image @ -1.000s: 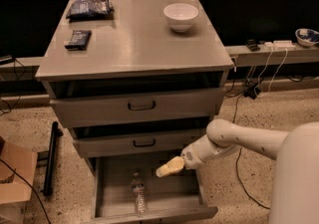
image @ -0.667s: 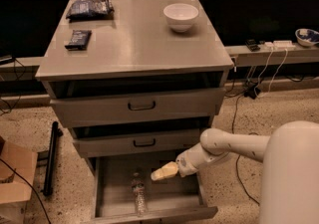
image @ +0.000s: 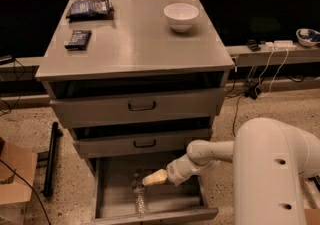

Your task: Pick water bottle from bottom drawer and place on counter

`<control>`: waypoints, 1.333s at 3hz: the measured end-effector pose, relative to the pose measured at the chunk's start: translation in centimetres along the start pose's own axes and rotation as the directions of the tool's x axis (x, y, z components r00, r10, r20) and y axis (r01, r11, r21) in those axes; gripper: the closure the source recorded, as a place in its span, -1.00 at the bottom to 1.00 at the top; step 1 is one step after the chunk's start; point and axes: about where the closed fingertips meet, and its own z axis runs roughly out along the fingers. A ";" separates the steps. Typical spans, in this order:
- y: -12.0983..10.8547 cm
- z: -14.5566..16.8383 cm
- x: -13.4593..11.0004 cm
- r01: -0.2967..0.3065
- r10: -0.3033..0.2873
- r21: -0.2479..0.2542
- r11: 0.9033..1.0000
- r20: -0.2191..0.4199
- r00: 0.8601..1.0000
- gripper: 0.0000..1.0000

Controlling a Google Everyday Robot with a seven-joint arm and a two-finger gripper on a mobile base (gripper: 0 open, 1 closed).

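The water bottle [image: 139,195] lies lengthwise on the floor of the open bottom drawer [image: 170,198], toward its left side, clear and ribbed. My gripper [image: 150,179] hangs over the drawer just right of and slightly above the bottle's far end, at the tip of the white arm that reaches in from the right. It holds nothing that I can see. The counter [image: 135,34] is the grey top of the cabinet above.
A white bowl [image: 181,16] sits on the counter at the back right. Two dark packets [image: 90,6] [image: 78,39] lie on its left side. The two upper drawers [image: 142,105] are slightly open above the arm. A cardboard box [image: 15,176] and a black bar [image: 50,159] stand at left.
My gripper has moved left and down over the bottom drawer, closing in on the bottle. The bottle has not moved.
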 end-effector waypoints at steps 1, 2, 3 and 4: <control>-1.9 5.8 -2.0 -0.048 0.048 -0.006 0.999 -0.020 0.999 -1.00; -2.0 6.0 -2.2 -0.048 0.048 -0.007 0.999 -0.018 0.999 -1.00; -2.8 7.2 -2.5 -0.091 0.091 0.001 0.996 -0.019 0.996 -1.00; -4.1 9.6 -3.1 -0.143 0.144 0.053 0.988 -0.023 0.989 -1.00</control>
